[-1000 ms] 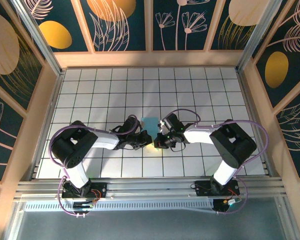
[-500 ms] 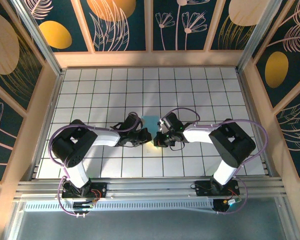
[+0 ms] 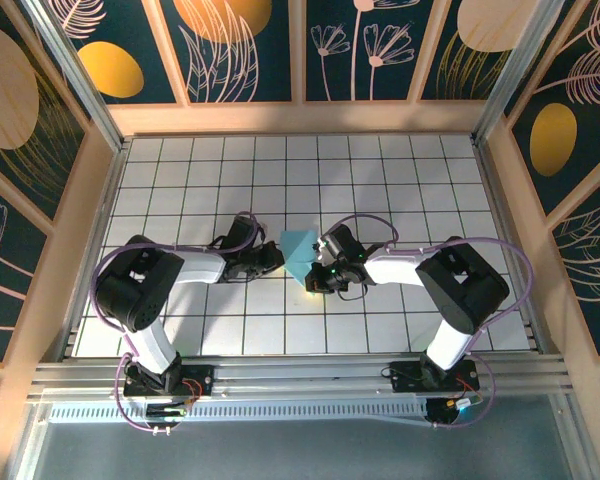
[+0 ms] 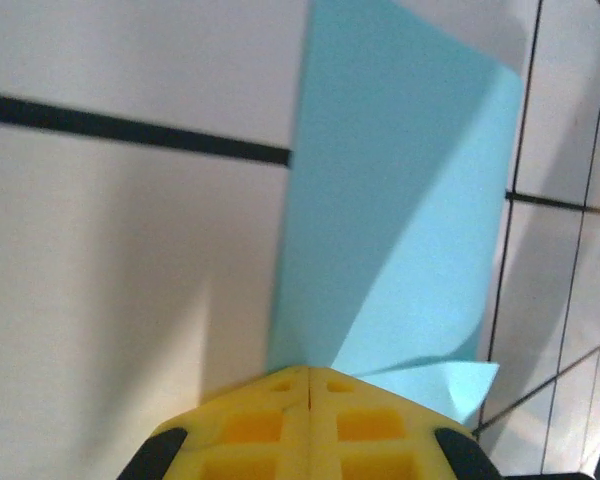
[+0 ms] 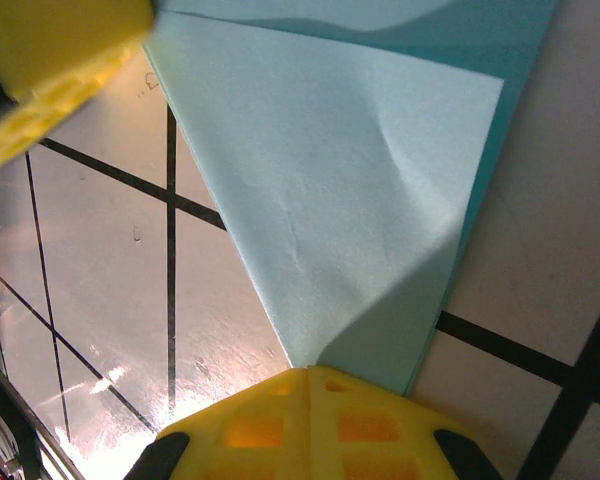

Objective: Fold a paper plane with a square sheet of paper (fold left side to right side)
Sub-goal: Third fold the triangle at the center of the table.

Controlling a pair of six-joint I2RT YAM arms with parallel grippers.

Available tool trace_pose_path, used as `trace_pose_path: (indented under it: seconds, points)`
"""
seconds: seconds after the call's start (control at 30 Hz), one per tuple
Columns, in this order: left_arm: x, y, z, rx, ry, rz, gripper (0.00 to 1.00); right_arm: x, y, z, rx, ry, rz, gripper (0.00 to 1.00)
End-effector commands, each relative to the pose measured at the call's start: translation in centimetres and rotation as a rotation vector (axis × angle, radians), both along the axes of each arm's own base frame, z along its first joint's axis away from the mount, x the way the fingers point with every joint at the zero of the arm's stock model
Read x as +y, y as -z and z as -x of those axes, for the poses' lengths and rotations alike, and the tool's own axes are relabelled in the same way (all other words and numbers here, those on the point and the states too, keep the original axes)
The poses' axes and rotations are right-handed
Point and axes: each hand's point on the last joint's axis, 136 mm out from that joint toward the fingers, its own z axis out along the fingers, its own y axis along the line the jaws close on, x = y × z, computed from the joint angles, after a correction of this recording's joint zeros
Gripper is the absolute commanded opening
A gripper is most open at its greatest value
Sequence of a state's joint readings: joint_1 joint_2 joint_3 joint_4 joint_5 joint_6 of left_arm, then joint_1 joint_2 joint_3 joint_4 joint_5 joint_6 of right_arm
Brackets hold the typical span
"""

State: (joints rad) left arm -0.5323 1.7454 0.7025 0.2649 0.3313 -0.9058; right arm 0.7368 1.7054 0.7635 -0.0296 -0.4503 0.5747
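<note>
The square sheet of paper lies near the middle of the desk, a white surface ruled with dark grid lines. It sits between the two arms. From above it shows as a light-cyan, partly folded shape that narrows to a point at its near end.

The left arm reaches in from the left and the right arm from the right, and their tips meet the paper on opposite sides.

In the left wrist view, the yellow left fingers are pressed together with only a thin seam between them. Their tip rests at the near edge of the sheet. A small turned-up corner of paper sits just to the right of them. It cannot be told whether any paper is pinched in the seam.

In the right wrist view, the right fingers are likewise closed tight. Their tip sits at the pointed end of a paler folded flap, which lies over a slightly darker layer of the same sheet. The left fingers show as a yellow block at the upper left, touching the far corner of the flap.

Dark teal panels with gold and cream plant drawings stand around the desk. A metal rail runs along its near edge.
</note>
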Motion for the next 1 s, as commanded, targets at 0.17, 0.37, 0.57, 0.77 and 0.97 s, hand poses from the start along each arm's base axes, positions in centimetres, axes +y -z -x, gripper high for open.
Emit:
trace_pose_path:
  seconds: [0.17,0.37,0.57,0.77,0.97]
  points:
    - [5.7,-0.1,-1.6,-0.071,-0.109,-0.171,0.00,-4.2,4.7,4.1,0.149,-0.019,0.219,0.00]
    - [3.7,-4.2,-0.8,-0.177,-0.048,-0.052,0.00,-4.0,4.5,3.9,0.140,-0.015,0.210,0.00]
    - [-2.1,-5.1,1.7,-0.166,0.115,0.072,0.00,-4.0,4.5,3.8,0.139,-0.012,0.212,0.00]
    - [-4.1,-3.3,2.1,-0.116,0.152,0.076,0.00,-4.0,4.5,3.9,0.142,-0.008,0.213,0.00]
    - [-3.9,-0.6,1.8,-0.058,0.145,0.017,0.00,-3.8,4.2,3.7,0.138,-0.011,0.210,0.00]
